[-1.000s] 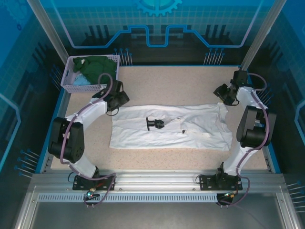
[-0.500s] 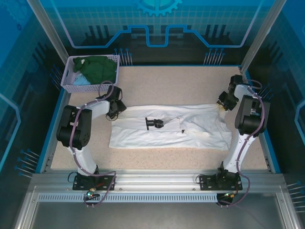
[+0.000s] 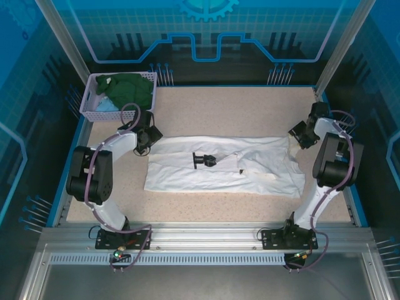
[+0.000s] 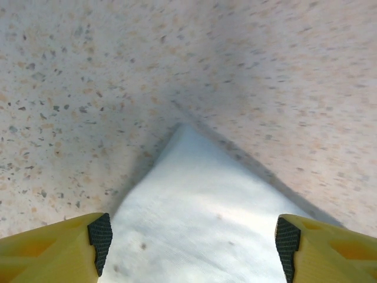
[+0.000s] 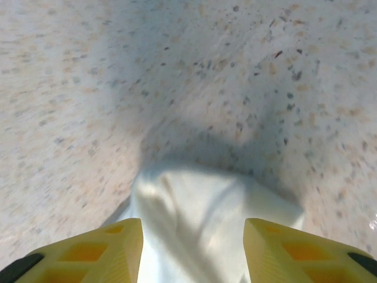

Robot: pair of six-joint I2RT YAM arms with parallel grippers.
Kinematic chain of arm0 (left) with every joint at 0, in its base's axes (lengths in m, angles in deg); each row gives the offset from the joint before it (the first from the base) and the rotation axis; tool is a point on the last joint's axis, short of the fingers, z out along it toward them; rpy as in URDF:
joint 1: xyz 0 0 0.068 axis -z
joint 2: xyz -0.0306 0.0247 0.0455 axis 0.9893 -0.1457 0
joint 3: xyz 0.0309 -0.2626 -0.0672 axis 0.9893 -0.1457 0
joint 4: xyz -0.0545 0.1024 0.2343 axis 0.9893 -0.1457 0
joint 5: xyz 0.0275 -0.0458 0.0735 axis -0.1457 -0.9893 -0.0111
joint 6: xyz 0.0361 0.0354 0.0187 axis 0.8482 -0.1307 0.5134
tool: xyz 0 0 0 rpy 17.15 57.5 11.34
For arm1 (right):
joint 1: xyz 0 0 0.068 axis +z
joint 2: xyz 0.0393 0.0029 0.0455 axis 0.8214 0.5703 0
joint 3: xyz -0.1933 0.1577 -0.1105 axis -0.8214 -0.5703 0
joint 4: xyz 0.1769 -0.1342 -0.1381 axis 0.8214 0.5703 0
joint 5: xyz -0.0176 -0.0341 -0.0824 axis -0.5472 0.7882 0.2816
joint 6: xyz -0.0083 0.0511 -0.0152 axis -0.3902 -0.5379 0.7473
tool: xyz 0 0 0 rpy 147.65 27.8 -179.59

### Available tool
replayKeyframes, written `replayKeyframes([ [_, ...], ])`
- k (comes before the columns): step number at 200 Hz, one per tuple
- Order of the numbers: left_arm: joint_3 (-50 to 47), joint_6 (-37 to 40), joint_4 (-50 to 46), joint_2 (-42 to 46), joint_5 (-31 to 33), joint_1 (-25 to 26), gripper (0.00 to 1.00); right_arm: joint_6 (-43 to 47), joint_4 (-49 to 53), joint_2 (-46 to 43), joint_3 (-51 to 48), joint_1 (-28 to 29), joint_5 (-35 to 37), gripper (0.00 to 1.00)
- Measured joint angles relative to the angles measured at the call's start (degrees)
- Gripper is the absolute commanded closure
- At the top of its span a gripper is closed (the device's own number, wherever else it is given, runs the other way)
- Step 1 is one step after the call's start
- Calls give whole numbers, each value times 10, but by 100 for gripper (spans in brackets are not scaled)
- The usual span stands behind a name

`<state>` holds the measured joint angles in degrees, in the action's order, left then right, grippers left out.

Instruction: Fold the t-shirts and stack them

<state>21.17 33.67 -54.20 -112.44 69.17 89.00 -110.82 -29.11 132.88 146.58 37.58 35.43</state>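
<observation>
Straddling corners of the soft white t-shirt (image 3: pixel 187 178) on the speckled table (image 3: pixel 237 112), left gripper (image 4: pixel 194 239) and right gripper (image 5: pixel 193 247) gape empty.

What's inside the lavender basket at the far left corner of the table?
A dark green t-shirt is heaped on top, and a light blue one shows at the basket's near left. Anything beneath them is covered.

Matt white cloth t-shirt (image 3: pixel 175 178) on a speckled, matt tabletop (image 3: pixel 237 112) (basket (image 3: pixel 109 115): plastic mesh).
</observation>
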Motion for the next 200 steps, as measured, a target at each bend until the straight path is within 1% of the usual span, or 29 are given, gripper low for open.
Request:
replayKeyframes([
  [20, 0, 0, -3, 33, 0, 16, 23, 1, -7, -51, -17, 11, 0, 58],
  [32, 0, 0, -7, 52, 0, 27, 23, 3, -11, -80, -31, 26, 2, 58],
  [53, -6, 0, -9, 92, 2, 53, 20, 14, 1, -122, -62, 76, 16, 58],
  [72, -29, 0, -10, 133, 7, 81, 17, 31, 19, -125, -71, 123, 26, 57],
  [90, -53, 3, -17, 169, 11, 110, 15, 46, 33, -98, -69, 145, 30, 58],
  [120, -92, 3, -38, 232, 20, 155, 13, 57, 44, -16, -54, 138, 37, 58],
  [129, -105, 5, -44, 254, 24, 171, 13, 61, 54, 10, -41, 138, 43, 58],
  [151, -138, 15, -70, 309, 39, 203, 11, 61, 68, 41, 10, 143, 45, 58],
  [167, -161, 18, -89, 348, 47, 210, 9, 57, 78, 72, 47, 153, 50, 59],
  [184, -179, 23, -116, 386, 58, 210, 7, 52, 101, 109, 107, 170, 67, 55],
  [200, -187, 29, -133, 413, 67, 210, 5, 47, 123, 149, 174, 189, 89, 53],
])
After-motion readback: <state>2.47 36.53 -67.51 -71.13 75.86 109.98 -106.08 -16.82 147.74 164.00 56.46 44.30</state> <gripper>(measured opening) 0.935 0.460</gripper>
